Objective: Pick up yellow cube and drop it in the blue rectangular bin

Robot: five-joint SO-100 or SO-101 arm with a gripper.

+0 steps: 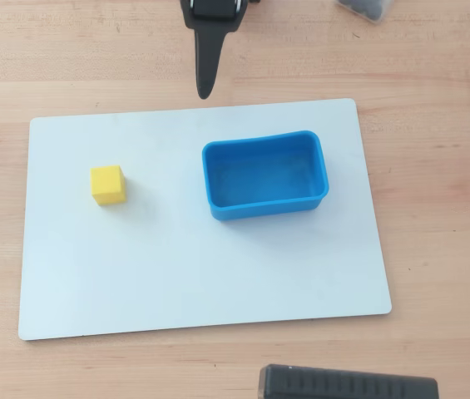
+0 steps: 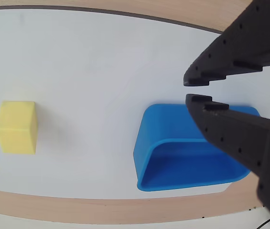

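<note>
The yellow cube (image 1: 107, 184) sits on the left part of a white board (image 1: 176, 274), well apart from the empty blue rectangular bin (image 1: 268, 204) right of the board's middle. My black gripper (image 1: 205, 88) hangs over the wooden table just beyond the board's far edge, above neither thing. In the wrist view its jaws (image 2: 188, 90) are nearly closed with only a thin gap and nothing between them. There the cube (image 2: 16, 127) lies far left and the bin (image 2: 142, 151) lies partly behind the lower finger.
The white board (image 2: 101, 57) lies on a wooden table. A black ribbed block (image 1: 347, 384) sits at the near table edge, and a dark object (image 1: 366, 7) is at the top right corner.
</note>
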